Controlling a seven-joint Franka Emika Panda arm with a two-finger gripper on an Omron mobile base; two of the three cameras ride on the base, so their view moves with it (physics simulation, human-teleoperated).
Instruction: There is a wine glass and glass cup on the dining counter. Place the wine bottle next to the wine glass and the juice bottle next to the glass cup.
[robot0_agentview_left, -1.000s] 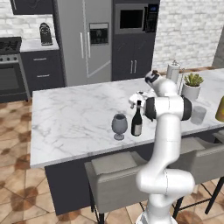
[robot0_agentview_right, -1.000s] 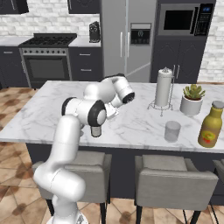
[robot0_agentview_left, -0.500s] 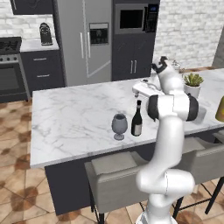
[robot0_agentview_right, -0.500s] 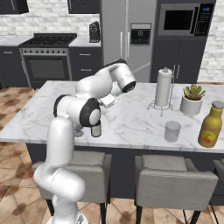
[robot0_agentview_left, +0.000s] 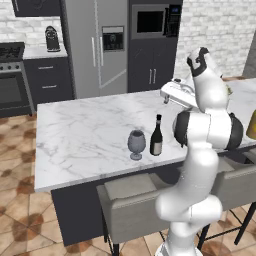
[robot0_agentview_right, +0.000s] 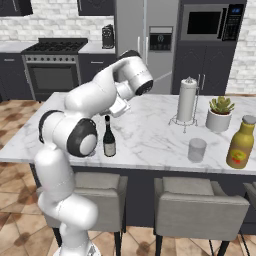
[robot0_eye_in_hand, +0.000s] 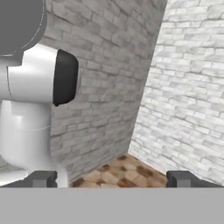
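On the dining counter the dark wine bottle stands upright by itself, just right of the grey wine glass. From the right base view the wine bottle shows beside my arm. Farther right stand the glass cup and the amber juice bottle, a small gap between them. My gripper hangs above the counter, up and behind the wine bottle. In the hand view the gripper is open with nothing between its fingertips, and it faces brick walls.
A paper towel holder and a potted plant stand at the counter's far right. Grey stools line the near side. Fridge, oven and cabinets stand along the back wall.
My gripper has swung up and back to the right. The bottle stays upright beside the wine glass.
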